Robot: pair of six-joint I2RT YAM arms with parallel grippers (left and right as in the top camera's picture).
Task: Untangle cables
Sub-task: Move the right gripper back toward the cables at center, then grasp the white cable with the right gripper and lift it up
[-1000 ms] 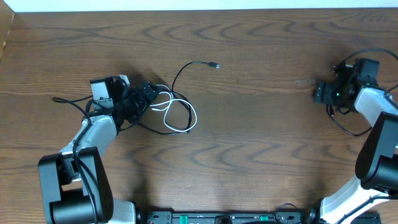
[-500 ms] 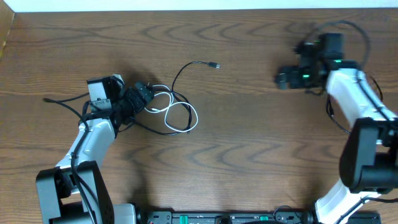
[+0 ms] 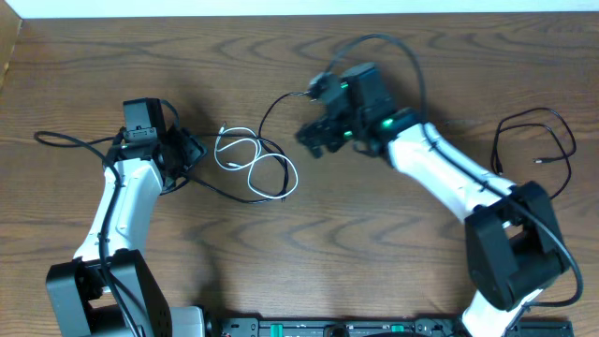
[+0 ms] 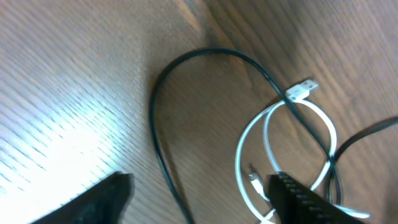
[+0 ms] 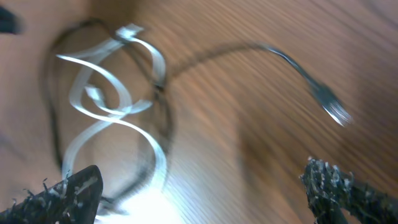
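1. On the table (image 3: 374, 267), overhead: you see the white cable (image 3: 291, 172) looped over the black cable (image 3: 267, 114), between left gripper (image 3: 192, 150) and right gripper (image 3: 314, 139).
2. Left wrist: jaws apart, holding nothing; both cables lie just ahead.
3. Right wrist: jaws wide, empty; cables below, blurred.
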